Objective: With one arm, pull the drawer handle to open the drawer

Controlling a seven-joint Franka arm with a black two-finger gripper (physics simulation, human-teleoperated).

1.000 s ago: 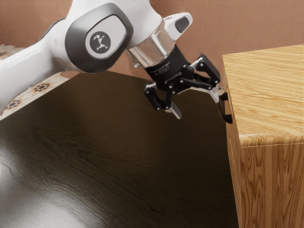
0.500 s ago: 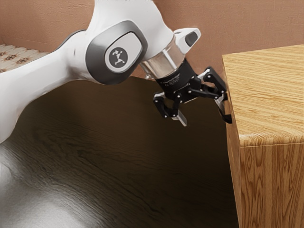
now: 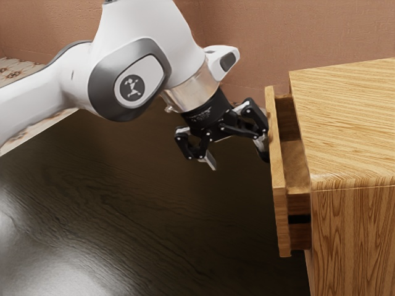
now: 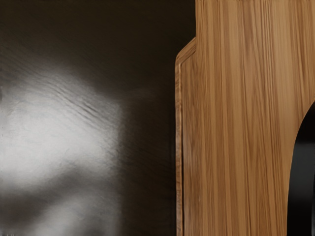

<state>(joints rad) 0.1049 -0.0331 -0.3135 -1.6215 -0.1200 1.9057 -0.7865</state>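
The wooden cabinet [image 3: 345, 117] stands at the exterior view's right. Its top drawer [image 3: 279, 185] is pulled partly out, with a gap showing behind the drawer front. My black gripper [image 3: 237, 151] is open, fingers wide apart. One finger [image 3: 264, 143] rests against the drawer front where the black handle is, and I cannot tell the two apart. The other finger [image 3: 208, 159] hangs free over the dark table. In the wrist view the drawer front [image 4: 236, 128] is close under my hand, with a black curved piece [image 4: 302, 182] at its edge.
The dark wood table [image 3: 123, 222] stretches across the exterior view's left and middle with glossy reflections. A brown wall [image 3: 308, 31] lies behind the cabinet. A patterned floor [image 3: 15, 68] shows at the far left.
The drawer was shut in the earlier frames and now stands partly out. My hand has moved toward the exterior view's left, one finger staying at the handle.
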